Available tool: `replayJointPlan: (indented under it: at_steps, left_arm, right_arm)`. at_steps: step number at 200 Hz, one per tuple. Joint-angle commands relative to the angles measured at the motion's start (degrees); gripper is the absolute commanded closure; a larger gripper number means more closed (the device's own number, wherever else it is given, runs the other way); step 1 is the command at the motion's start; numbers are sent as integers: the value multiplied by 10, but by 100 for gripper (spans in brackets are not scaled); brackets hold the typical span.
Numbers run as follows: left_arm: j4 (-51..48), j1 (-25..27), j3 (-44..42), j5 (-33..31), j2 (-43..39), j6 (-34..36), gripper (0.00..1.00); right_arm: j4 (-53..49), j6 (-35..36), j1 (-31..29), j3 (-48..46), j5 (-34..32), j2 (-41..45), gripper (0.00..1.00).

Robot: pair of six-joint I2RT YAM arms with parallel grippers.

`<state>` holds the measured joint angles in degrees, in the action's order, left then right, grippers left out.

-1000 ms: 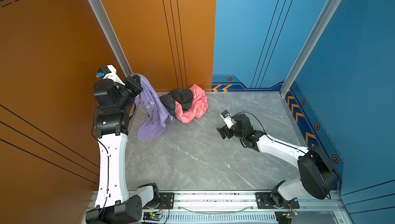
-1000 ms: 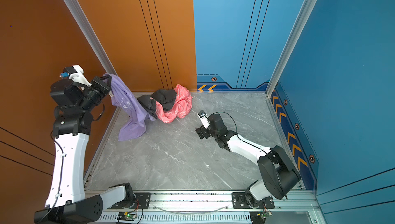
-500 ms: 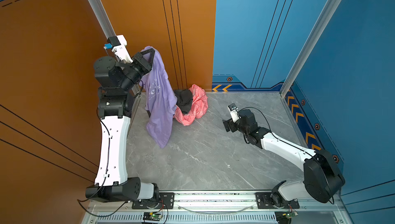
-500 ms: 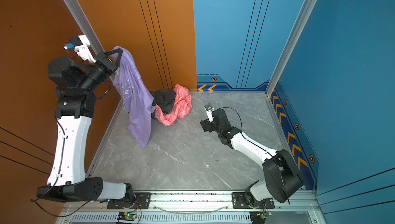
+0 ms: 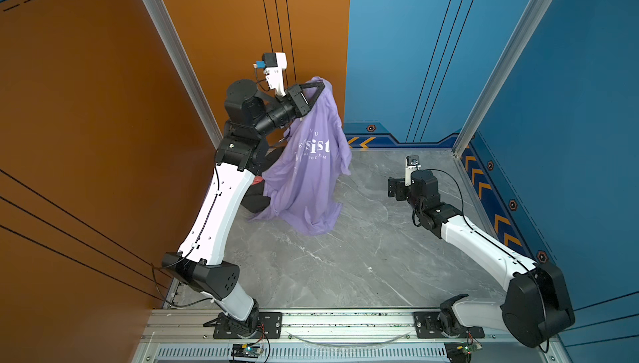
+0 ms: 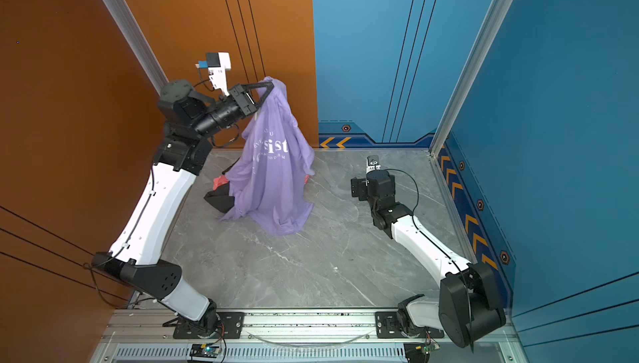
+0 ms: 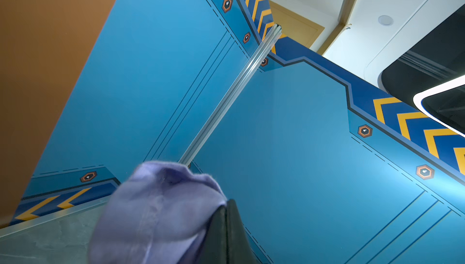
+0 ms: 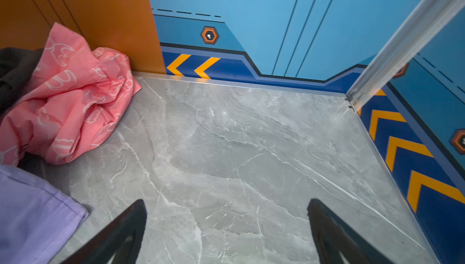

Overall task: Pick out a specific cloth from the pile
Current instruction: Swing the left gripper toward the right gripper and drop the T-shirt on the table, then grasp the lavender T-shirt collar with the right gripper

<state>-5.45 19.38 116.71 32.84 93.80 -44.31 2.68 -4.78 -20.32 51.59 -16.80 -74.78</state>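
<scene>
The cloth (image 5: 311,178) (image 6: 269,184) is a lavender T-shirt with white lettering. It hangs from my left gripper (image 5: 325,82) (image 6: 273,83), which is raised high near the back wall and shut on its top edge. Its lower hem reaches the grey table. In the left wrist view the closed fingertips (image 7: 227,201) pinch bunched lavender fabric (image 7: 161,212). The pile sits behind the hanging shirt: a coral-pink patterned cloth (image 8: 70,99) (image 6: 219,182) and a dark grey garment (image 8: 12,71) (image 5: 256,202). My right gripper (image 5: 394,188) (image 8: 227,202) stands open and empty over the table, right of the pile.
The grey marble table (image 5: 345,268) is boxed in by an orange wall (image 5: 207,32) at the left and back, and blue walls (image 5: 415,50) at the back and right. An aluminium post (image 5: 501,60) stands in the back right corner. A metal rail (image 5: 328,323) runs along the front.
My left arm has lifted the lavender shirt high out of the pile and swung it rightwards, so it now hangs spread open. The right gripper has drawn back a little towards the right.
</scene>
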Motion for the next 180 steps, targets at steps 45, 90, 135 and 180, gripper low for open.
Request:
replayJointPlan:
  at_steps: [45,90,135,180]
  left_arm:
    - [-256,120,87,-11,96,178,69]
    - [-363,145,47,-83,79,279,19]
    - [-366,150,-112,-161,-19,281,0]
    - [-367,149,-260,-199,-130,244,1]
  right_arm:
    - [-30,-101,67,-30,-34,62,0]
    - [-32,-149,89,-33,-11,77,0]
    - [-44,-189,80,2,54,36,0]
    - [-112,-213,25,73,80,-60,4]
